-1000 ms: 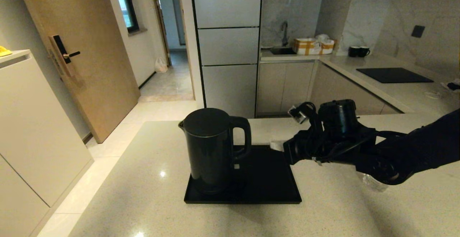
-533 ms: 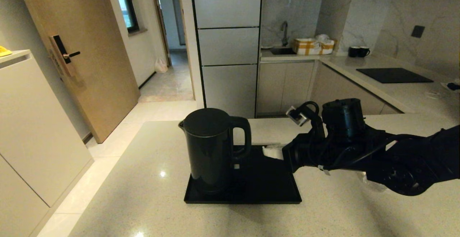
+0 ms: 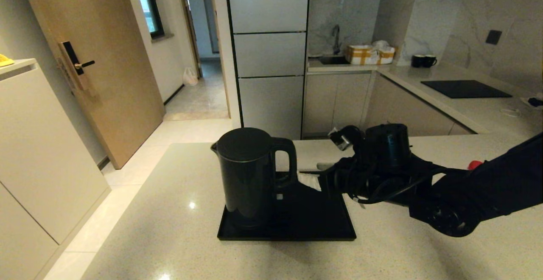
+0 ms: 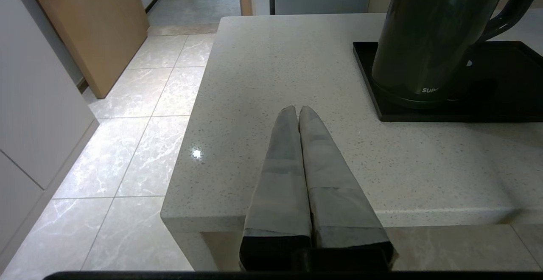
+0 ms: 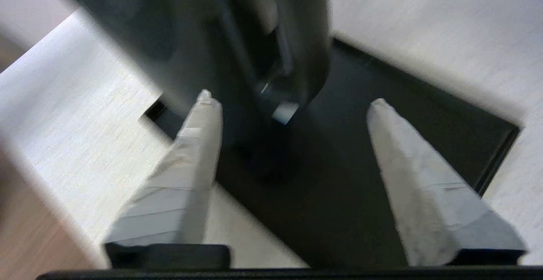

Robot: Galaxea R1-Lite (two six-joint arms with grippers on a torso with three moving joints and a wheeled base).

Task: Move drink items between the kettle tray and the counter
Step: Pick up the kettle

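Glossy black kettle [image 3: 250, 174] stands upright at the left of the black tray [image 3: 322, 225] on the speckled beige counter [image 3: 169, 229]; handle faces right.

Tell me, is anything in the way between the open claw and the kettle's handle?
Nothing visible. The right claw is open and points straight at the kettle handle, over the tray. Only empty space shows between them.

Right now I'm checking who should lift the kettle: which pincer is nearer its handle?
Right. The right pincer is open, aimed at the kettle handle just beside it above the tray. The left pincer hangs shut near the counter's edge, well short of the kettle.
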